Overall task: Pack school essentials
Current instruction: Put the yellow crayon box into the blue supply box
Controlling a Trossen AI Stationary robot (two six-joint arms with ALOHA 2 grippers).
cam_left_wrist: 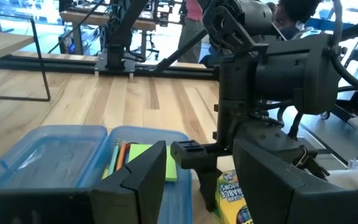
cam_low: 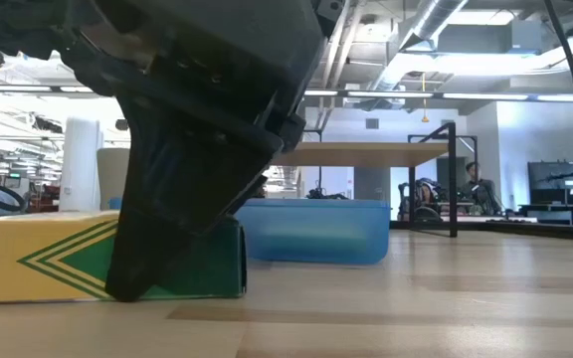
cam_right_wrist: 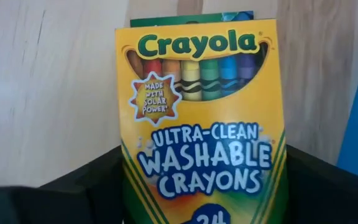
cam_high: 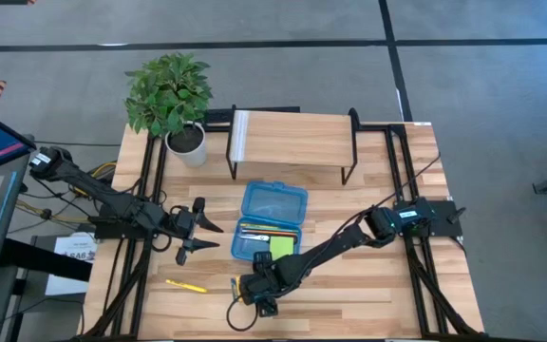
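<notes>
The yellow-green crayon box (cam_right_wrist: 197, 112) lies near the table's near edge (cam_high: 254, 296), between the fingers of my right gripper (cam_right_wrist: 204, 186), which is closing on it. The blue case (cam_high: 272, 220) lies open just beyond it, lid flat toward the far side. In its tray are the lime-green sticky-note pad (cam_high: 281, 247) and pencils (cam_left_wrist: 120, 155). A yellow pencil (cam_high: 186, 285) lies on the wood to the left. My left gripper (cam_high: 202, 236) hangs open left of the case, touching nothing. My right gripper is open around the crayon box at its two long side edges (cam_right_wrist: 124, 168), one finger (cam_right_wrist: 86, 183) on each side, near the end opposite the Crayola name. The fingers slant down from above and the right. The box's lower edge (cam_low: 68, 296) is on the table.
A potted green plant (cam_high: 169, 95) stands at the far left corner. A wooden riser on black legs (cam_high: 292, 142) spans the far middle. Bare wood shows right of the case and along the near edge. People sit in the room behind (cam_low: 471, 184).
</notes>
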